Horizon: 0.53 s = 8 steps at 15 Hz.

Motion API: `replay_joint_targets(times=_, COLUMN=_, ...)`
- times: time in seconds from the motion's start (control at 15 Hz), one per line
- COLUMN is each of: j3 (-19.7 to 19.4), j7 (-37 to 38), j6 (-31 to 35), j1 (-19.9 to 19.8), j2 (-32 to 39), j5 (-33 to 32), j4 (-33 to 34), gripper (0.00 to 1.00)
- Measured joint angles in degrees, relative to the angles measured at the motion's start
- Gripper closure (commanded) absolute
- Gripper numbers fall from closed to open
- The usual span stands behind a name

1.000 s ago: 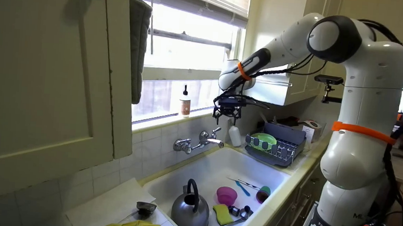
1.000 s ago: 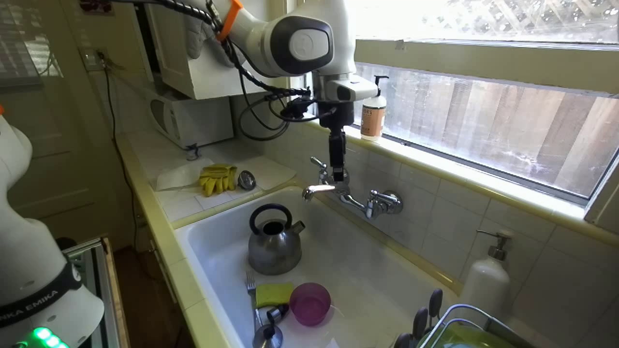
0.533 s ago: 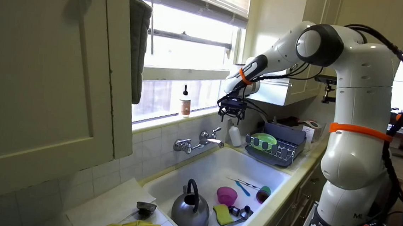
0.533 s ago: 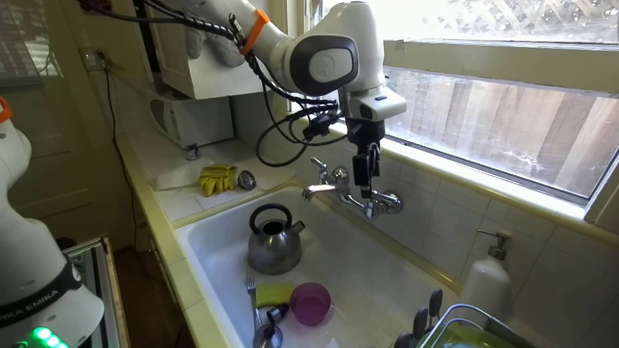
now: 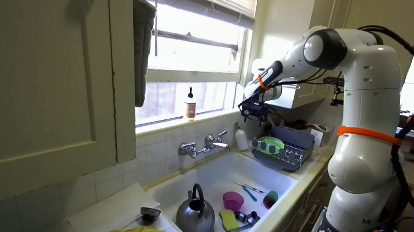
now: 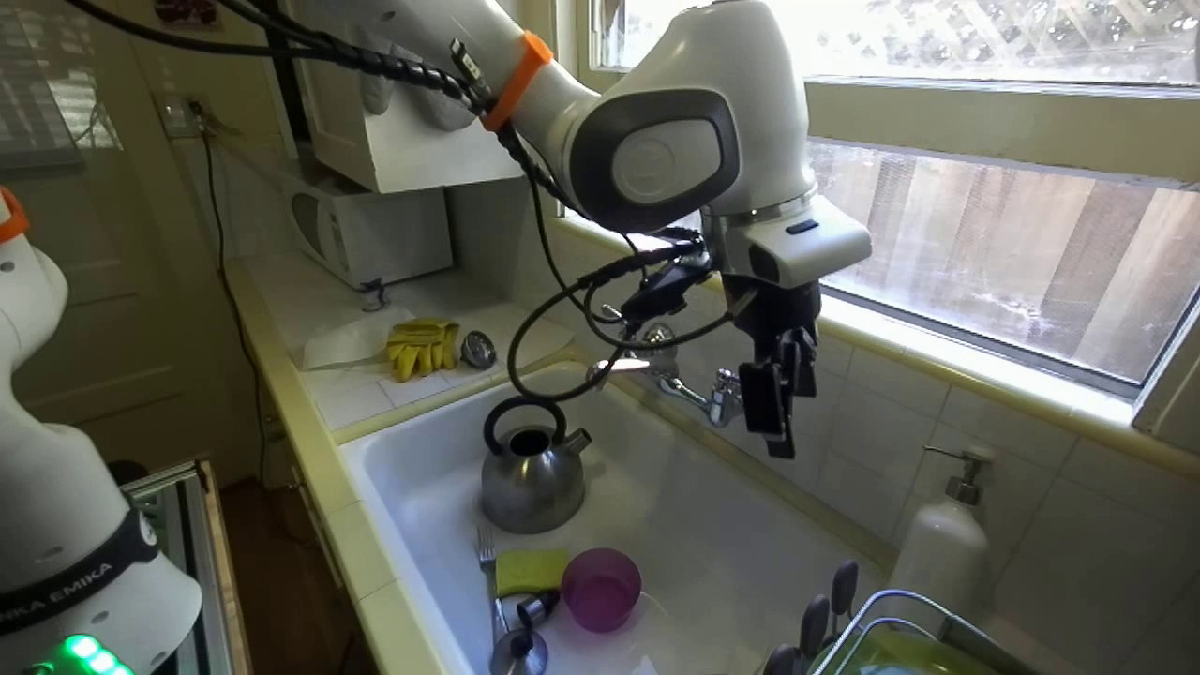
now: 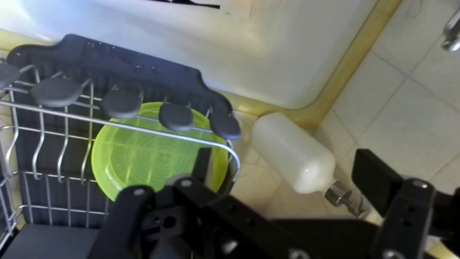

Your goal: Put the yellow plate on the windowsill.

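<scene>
The yellow-green plate (image 5: 271,144) stands in the grey dish rack (image 5: 291,156) beyond the sink's far end. In the wrist view the plate (image 7: 154,154) leans behind the rack's wires (image 7: 68,144), left of the gripper. In an exterior view only a corner of the plate (image 6: 905,656) shows at the bottom edge. My gripper (image 5: 253,120) hangs in the air above and beside the rack, pointing down. In the wrist view the gripper (image 7: 287,169) is open and empty, fingers wide apart, with one finger overlapping the plate's edge in the picture. The windowsill (image 6: 984,366) runs below the window.
A white pump bottle (image 7: 291,154) stands beside the rack, below the gripper. A brown-labelled bottle (image 5: 189,109) stands on the sill. The wall faucet (image 5: 221,146) sticks out over the sink. The sink holds a kettle (image 5: 195,217), a pink bowl (image 5: 233,201) and a sponge (image 5: 228,220).
My gripper has moved along the window wall, away from the faucet and toward the dish rack. The plate and the other objects have not moved.
</scene>
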Motion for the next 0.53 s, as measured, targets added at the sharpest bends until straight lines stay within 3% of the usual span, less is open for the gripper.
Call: replay_joint_targets(times=0.53, j3=-5.4, j7=-3.9, j6=5.1, j1=-6.1, j2=3.3, j5=5.8, j4=-1.6, gripper=0.00)
